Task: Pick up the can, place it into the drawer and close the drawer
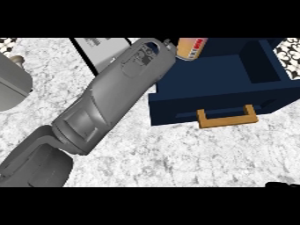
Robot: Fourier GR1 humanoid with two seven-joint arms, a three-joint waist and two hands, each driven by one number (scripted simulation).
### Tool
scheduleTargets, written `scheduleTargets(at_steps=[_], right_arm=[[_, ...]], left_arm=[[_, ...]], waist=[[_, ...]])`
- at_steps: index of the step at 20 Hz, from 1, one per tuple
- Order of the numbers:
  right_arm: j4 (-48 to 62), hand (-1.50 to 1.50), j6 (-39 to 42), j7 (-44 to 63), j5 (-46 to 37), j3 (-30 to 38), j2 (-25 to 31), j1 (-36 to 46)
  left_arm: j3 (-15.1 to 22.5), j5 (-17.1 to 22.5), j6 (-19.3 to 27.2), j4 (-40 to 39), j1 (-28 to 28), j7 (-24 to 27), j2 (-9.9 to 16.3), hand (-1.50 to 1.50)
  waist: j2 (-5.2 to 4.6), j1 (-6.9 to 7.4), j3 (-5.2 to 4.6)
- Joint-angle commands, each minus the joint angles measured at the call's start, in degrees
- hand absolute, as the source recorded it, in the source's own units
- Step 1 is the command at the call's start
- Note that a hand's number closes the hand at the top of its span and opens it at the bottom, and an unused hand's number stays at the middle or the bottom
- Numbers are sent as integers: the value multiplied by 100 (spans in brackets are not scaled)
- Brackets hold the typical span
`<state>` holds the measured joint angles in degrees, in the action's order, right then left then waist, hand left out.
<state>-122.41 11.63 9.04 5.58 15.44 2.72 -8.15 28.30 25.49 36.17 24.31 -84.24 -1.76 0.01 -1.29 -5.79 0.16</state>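
Note:
An orange and yellow can (192, 47) shows at the top edge, over the back left corner of the open navy drawer (210, 72). The drawer has a tan handle (227, 117) on its front. My left forearm (119, 88) runs from the lower left up to the can. Only a sliver of my left hand (170, 43) shows beside the can, the rest being hidden behind the wrist. Small black parts of my right hand (288, 185) appear at the lower right corner and along the right edge.
A grey rounded vessel (3, 83) with a small knob (16, 58) lies at the left. A pale panel with a black border (103, 49) sits at the top behind the forearm. Marbled counter (178, 154) spreads in front of the drawer.

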Motion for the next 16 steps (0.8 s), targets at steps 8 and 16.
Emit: scheduleTargets(at_steps=[8,16], right_arm=[[126,-150,93,-205,-2,58,87,47],[147,-150,6,-313,-244,-282,-127,123]], left_arm=[[656,259,374,-295,309,354,-1,-150],[919,460,826,-311,280,311,-1,-150]], waist=[[-47,-186,3],[-57,-218,4]])
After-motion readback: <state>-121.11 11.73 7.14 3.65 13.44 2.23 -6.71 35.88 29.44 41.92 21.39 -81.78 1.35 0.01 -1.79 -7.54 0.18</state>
